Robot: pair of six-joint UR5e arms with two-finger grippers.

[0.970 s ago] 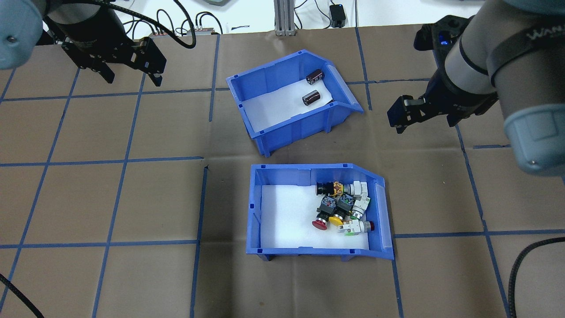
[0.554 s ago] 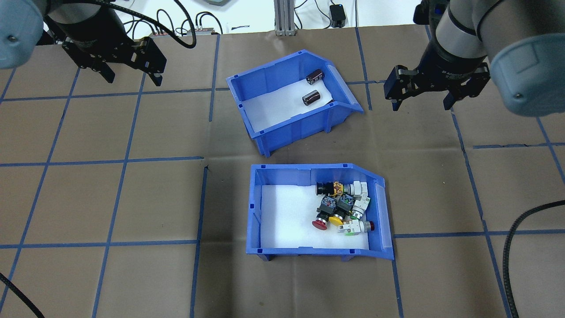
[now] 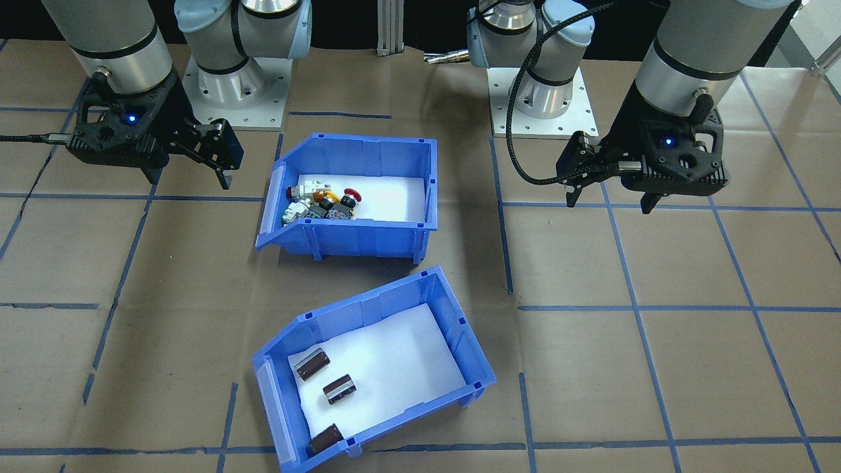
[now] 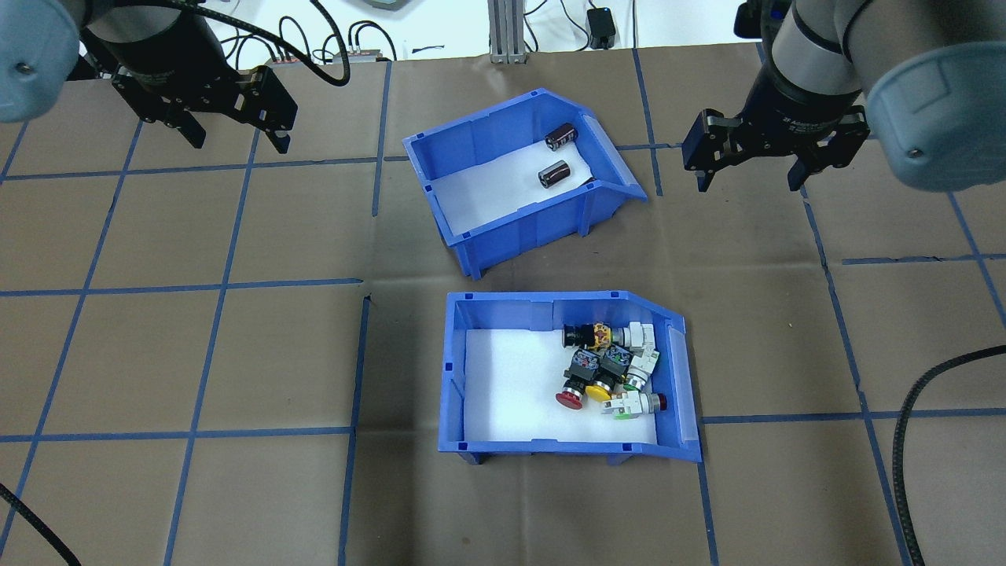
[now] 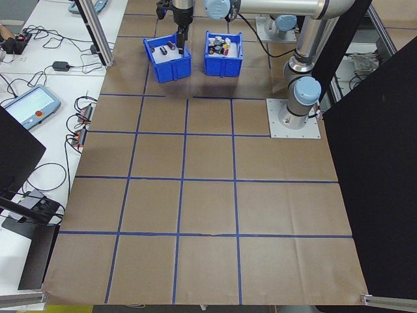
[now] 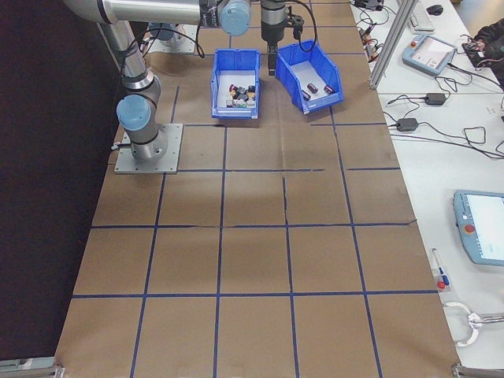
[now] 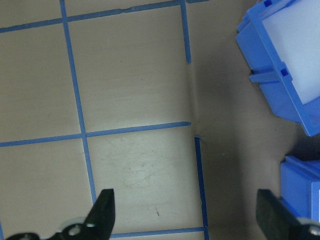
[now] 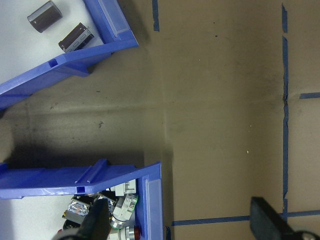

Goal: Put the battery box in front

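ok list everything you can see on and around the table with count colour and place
battery box: 1, blue, far half of table, angled
cylinders: 3, dark brown-black, on battery box's white floor
switch bin: 1, blue, nearer the robot
push-button switches: a cluster, red, yellow, green, white, black, in switch bin
table: 1, brown, blue tape grid
teach pendants: 2, grey, side bench
left gripper: 1, black, open, holding nothing
right gripper: 1, black, open, holding nothing

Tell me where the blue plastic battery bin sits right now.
In the overhead view, the blue plastic battery bin sits centre, angled, just beyond the blue bin of colourful push-button switches.
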